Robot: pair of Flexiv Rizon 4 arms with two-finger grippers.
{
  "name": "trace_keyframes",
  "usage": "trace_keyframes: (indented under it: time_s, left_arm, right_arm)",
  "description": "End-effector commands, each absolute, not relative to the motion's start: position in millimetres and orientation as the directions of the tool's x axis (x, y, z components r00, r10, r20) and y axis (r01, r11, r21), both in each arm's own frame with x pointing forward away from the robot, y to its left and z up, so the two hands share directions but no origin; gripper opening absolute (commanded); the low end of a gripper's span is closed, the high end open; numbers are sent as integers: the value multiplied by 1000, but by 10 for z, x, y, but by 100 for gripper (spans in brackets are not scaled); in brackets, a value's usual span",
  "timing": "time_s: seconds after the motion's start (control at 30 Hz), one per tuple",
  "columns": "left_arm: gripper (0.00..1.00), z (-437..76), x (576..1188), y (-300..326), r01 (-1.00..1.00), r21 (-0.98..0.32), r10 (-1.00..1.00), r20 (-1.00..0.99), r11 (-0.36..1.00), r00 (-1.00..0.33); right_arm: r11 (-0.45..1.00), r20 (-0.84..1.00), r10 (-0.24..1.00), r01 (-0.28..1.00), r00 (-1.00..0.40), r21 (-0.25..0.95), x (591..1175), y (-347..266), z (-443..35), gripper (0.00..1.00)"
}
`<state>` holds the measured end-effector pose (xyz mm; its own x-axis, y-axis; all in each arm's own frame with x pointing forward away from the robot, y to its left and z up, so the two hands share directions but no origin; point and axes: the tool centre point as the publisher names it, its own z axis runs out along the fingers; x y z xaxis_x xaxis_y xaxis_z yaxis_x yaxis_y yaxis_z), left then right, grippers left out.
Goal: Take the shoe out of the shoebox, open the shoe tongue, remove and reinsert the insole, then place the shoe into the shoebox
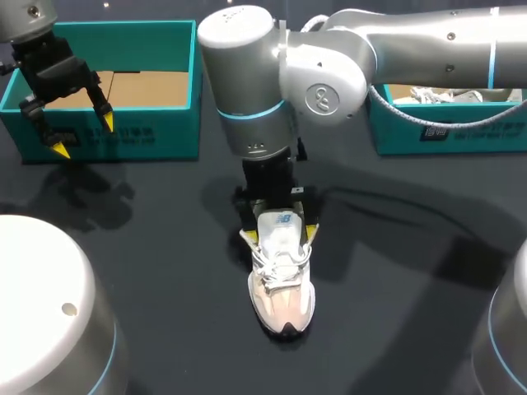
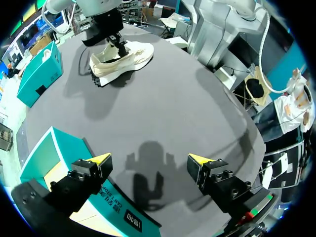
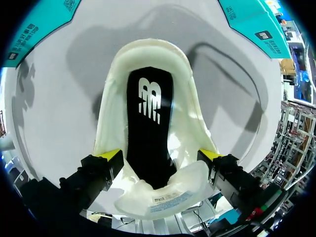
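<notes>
Closest to the lens, two arm bases (image 1: 41, 304) fill the lower left and lower right corners of the head view. Just below centre, the one shoe (image 1: 282, 280) stands on the dark worktop (image 1: 165, 247), toe toward the lower edge. The right end effector (image 1: 281, 233) straddles its collar, set wide, a yellow tip against each side, but it does not yet grip the shoe. The left end effector (image 1: 83, 137) hangs upper left, spread wide and empty, before the left box (image 1: 156, 132). A second box (image 1: 461, 136) sits upper right, holding something white I cannot identify.

By my reading the shoe is out and the tongue (image 3: 165, 197) is folded forward, the mouth open. One black insole (image 3: 148, 133) lies inside; whether it has already been out and back cannot be told. Returning the shoe to a box is surely left. Count: two end effectors, two boxes, one shoe, one insole.
</notes>
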<state>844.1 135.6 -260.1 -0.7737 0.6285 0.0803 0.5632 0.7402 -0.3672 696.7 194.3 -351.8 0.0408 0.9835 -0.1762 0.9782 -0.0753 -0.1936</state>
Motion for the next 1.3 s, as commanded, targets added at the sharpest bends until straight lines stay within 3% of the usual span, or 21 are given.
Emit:
trace_keyframes:
  time_s: [0.03,0.7,1.3]
  left_arm:
    - [100,-2597,8441,1361,564,-366,629,82,740,-773]
    - [100,-2597,8441,1361,564,-366,629,82,740,-773]
    - [100,-2597,8441,1361,564,-366,629,82,740,-773]
  right_arm:
    - [-68,-154,987,982,42,-173,6893,1858,-3476,100]
    - [9,-104,994,985,-27,-170,6689,1915,-3316,100]
    - [93,7,996,993,-93,-68,6002,1711,-3012,100]
